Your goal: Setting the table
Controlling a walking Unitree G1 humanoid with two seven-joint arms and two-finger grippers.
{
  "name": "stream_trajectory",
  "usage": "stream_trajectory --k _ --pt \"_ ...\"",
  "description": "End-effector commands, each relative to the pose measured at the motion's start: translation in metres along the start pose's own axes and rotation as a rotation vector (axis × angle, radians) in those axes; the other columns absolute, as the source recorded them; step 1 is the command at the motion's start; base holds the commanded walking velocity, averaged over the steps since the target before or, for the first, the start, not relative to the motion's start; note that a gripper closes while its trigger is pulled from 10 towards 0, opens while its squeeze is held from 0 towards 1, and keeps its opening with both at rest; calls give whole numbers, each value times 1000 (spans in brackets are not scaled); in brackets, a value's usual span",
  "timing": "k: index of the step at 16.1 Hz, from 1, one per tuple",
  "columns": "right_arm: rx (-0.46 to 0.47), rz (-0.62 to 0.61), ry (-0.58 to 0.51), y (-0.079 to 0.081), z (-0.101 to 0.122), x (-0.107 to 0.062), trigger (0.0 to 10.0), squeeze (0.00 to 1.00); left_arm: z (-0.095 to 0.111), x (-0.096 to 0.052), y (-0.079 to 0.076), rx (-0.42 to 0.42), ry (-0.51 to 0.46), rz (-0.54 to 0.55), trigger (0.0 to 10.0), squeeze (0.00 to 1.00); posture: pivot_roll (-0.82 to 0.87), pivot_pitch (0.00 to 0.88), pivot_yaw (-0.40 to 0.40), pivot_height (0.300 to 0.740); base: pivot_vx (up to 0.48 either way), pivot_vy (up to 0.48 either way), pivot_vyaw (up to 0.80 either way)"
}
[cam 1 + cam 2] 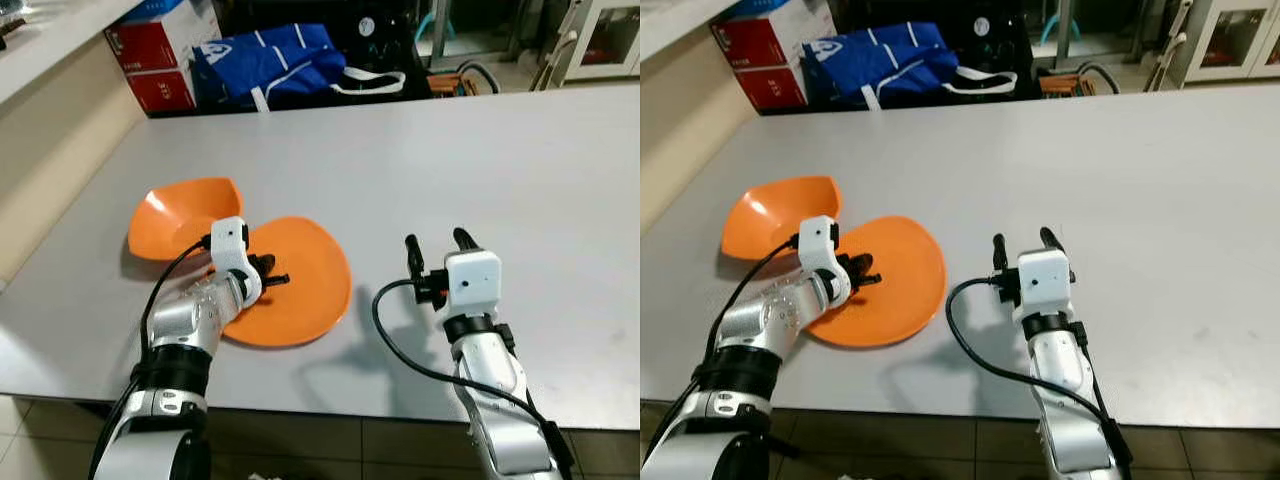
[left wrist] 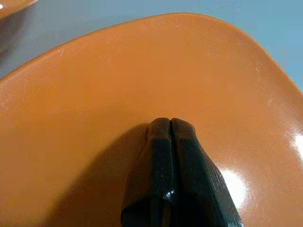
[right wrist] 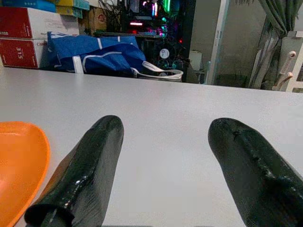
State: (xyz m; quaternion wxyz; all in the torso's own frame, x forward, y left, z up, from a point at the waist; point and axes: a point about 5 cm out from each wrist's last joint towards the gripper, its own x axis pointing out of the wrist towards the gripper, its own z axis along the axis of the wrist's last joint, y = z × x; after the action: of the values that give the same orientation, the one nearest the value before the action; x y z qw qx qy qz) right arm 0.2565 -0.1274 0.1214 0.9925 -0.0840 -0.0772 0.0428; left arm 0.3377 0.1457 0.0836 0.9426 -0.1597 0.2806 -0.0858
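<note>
On the wide grey table (image 1: pixel 420 160) lay two pieces of glossy orange tableware near our left front edge: a shallow, rounded-square orange plate (image 1: pixel 310 290) and, just beside it on its far left, a deeper orange bowl (image 1: pixel 180 215) with upturned sides. From the head views we could not tell whether their rims touched or only overlapped in our line of sight.

Our left gripper (image 1: pixel 272 272) hung over the middle of the plate with its two black fingers (image 2: pixel 171 142) pressed together, pinching nothing; the wrist view showed their tips close to the glazed surface, though whether they touched it we could not say. Our right gripper (image 1: pixel 438 243) rested low over bare table to the right of the plate, fingers spread wide and holding nothing.

We judged the risks to come mostly from the plate itself. It was smooth and low-rimmed, so shut fingertips bearing down on it could only push it, and a push towards us might carry it to the near table edge, which lay close. A sideways shove could knock it against the bowl. To grip it we would need the fingers parted and brought to the rim. Behind the table stood a blue bag (image 1: pixel 265 60) and red cartons (image 1: pixel 160 50), well apart from the work.
</note>
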Motion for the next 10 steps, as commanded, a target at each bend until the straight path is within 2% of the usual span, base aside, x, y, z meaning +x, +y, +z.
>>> stream_trajectory --k 1,3,5,8,10 --pt "2 15 -13 3 6 1 10000 0 -26 2 10 1 110 42 10000 0 -175 43 143 740 0 0 0" --pt "3 17 -14 4 6 0 10000 0 -24 3 8 2 101 31 10000 0 -173 42 141 740 0 0 0" --pt "4 19 -14 3 6 1 10000 0 -3 -1 1 -5 10 -3 10000 0 -171 41 137 740 0 0 0" --pt "33 57 7 6 2 0 10000 0 31 -22 -23 22 -101 -106 10000 0 -151 29 127 740 0 0 0" --pt "36 79 5 9 1 2 10000 0 45 -33 -33 16 -148 -143 10000 0 -145 23 126 740 0 0 0"
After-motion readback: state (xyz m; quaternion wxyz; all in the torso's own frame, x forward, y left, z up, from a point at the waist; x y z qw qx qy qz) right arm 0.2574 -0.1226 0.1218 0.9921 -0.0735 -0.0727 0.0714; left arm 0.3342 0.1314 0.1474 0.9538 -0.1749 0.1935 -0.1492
